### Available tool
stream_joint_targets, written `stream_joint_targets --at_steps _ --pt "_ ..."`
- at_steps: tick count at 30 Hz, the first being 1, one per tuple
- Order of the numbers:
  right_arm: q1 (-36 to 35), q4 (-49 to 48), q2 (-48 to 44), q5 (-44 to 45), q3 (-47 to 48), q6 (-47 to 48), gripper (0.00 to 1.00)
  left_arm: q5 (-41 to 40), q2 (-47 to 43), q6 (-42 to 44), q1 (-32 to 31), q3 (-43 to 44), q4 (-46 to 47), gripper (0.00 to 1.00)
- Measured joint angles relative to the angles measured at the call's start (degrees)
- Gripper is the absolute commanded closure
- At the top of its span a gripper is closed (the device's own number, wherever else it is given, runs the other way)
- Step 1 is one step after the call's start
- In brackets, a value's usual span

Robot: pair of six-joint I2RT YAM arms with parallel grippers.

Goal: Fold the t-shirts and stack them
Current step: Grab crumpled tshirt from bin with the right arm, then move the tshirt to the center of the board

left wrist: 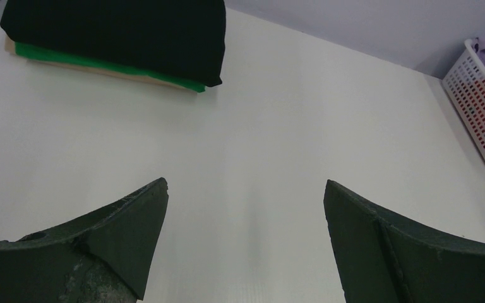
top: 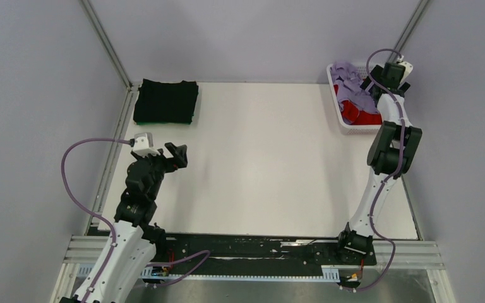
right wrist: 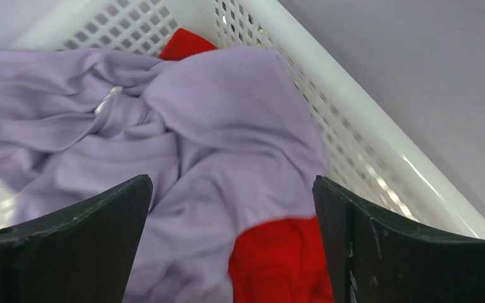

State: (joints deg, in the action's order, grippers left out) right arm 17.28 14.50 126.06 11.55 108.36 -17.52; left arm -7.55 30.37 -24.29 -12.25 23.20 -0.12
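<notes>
basket (right wrist: 353, 136) holds purple shirt (right wrist: 215, 126) over red shirt (right wrist: 278, 259), right gripper (right wrist: 232, 183) spread wide above, left gripper (left wrist: 245, 186) spread wide too

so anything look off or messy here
Nothing damaged or spilled. The lavender shirt and red shirt lie crumpled in the basket; a green layer peeks out under the folded black shirt.

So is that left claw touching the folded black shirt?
Apart. The left wrist view shows a stretch of bare table between the open left gripper and the black t-shirt; the top view shows the same gap.
</notes>
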Motion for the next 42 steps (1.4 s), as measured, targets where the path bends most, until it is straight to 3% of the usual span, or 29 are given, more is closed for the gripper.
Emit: stream_joint_targets --at_steps 5,7,8,11,14,24,32,42 --pt "0.5 0.7 16.0 -1.7 15.2 5.1 0.01 1.1 0.4 0.2 0.0 0.0 1.6 0.0" --pt "0.6 1.1 20.0 -2.0 18.3 5.8 0.09 1.1 0.8 0.2 0.0 0.0 2.0 0.0" --pt "0.7 1.1 21.4 -2.1 19.3 5.9 0.19 1.1 1.0 0.3 0.0 0.0 2.3 0.0" --pt "0.8 1.2 23.2 -2.2 21.3 6.2 0.64 1.0 1.9 0.4 0.0 0.0 2.5 0.0" --pt "1.0 1.1 23.5 -2.4 22.7 5.7 0.98 1.0 2.8 0.4 0.0 0.0 2.5 0.0" --pt "1.8 1.5 19.5 -5.5 22.7 5.5 1.0 1.3 3.4 0.5 0.0 0.2 2.5 0.0" --pt "1.8 -0.5 1.5 -9.2 20.9 5.2 1.0 1.2 2.9 0.5 0.0 1.6 0.7 0.0" --pt "1.9 -9.4 -16.0 -22.1 19.3 2.3 1.0 1.7 -1.9 0.4 0.0 1.6 -1.5 0.0"
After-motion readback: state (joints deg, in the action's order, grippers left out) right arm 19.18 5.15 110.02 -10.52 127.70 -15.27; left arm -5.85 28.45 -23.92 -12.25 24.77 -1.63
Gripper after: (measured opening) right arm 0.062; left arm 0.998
